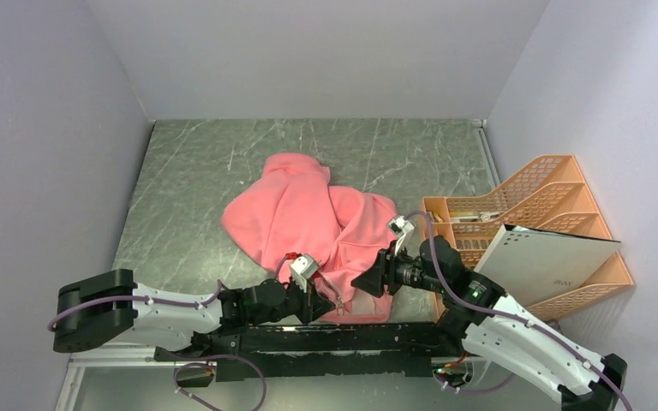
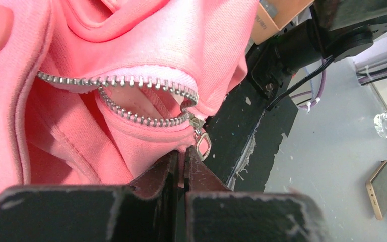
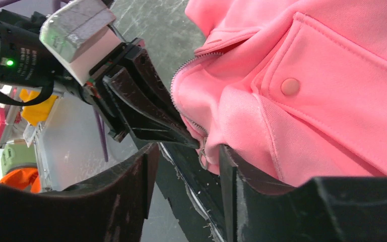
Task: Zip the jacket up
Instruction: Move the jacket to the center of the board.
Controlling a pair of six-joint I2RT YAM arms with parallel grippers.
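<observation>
A grey marbled tabletop lies between pale lilac walls, with an orange mesh plastic file rack at its right edge; the salmon-pink soft fabric jacket lies crumpled mid-table, its hem nearest the arms; its silver-toothed metal zipper gapes open, the small metal pull hanging at the bottom; the left gripper pinches the hem beside the pull; the right gripper has its jaws apart, the pull beyond them.
</observation>
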